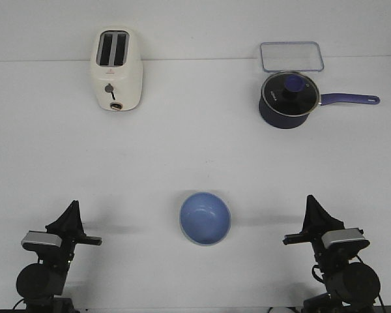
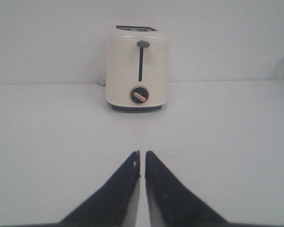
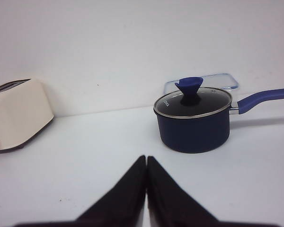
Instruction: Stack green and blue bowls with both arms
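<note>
On a plain white table [image 1: 195,156] backed by a white wall:

- Left gripper [image 1: 70,207]: near edge, left corner; fingers pressed nearly together, a thin slit between the tips, holding nothing.
- Toaster [image 1: 117,69]: cream, far left, upright, straight ahead of the left gripper.
- Blue bowl [image 1: 204,218]: near centre, upright, between the two grippers and apart from both. No green rim edge visible beneath; cannot tell if a second bowl sits under it.
- Clear tray [image 1: 291,56]: far right, at the wall.
- Saucepan [image 1: 288,99]: navy, lidded, touching or just before the tray, handle pointing right.
- Right gripper [image 1: 314,208]: near edge, right corner; tips meeting, empty.

Broad bare surface across the middle.
</note>
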Available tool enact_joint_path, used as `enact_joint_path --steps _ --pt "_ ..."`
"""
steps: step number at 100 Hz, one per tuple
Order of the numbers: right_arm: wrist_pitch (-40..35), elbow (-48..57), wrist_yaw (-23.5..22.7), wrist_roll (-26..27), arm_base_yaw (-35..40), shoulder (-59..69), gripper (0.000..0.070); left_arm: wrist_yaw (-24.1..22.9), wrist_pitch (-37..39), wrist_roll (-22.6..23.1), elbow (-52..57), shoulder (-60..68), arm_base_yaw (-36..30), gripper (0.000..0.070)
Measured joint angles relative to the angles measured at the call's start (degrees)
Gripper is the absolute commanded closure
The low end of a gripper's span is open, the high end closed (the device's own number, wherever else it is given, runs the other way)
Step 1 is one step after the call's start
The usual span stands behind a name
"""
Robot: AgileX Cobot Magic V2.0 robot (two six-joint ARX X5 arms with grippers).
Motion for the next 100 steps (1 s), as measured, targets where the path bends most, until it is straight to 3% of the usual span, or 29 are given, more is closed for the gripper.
enact_joint_path --steps 16,37,62,100 --pt "-0.66 -0.17 0.44 -5.97 -1.7 -0.26 0.07 0.0 0.0 0.0 0.0 0.0 0.0 0.0685" --pt "1.09 -7.3 -7.23 -17.09 -11.47 -2.91 0.07 0.0 0.02 0.0 0.0 0.0 0.0 0.0685" --pt "4.0 -15.34 -8.09 -25.29 -14.23 -4.66 0.07 0.0 -0.04 0.0 0.0 0.0 0.0 0.0685" --pt "5.79 -16.7 -8.2 -28.22 -14.19 -4.83 0.07 0.0 0.04 0.0 0.0 0.0 0.0 0.0685"
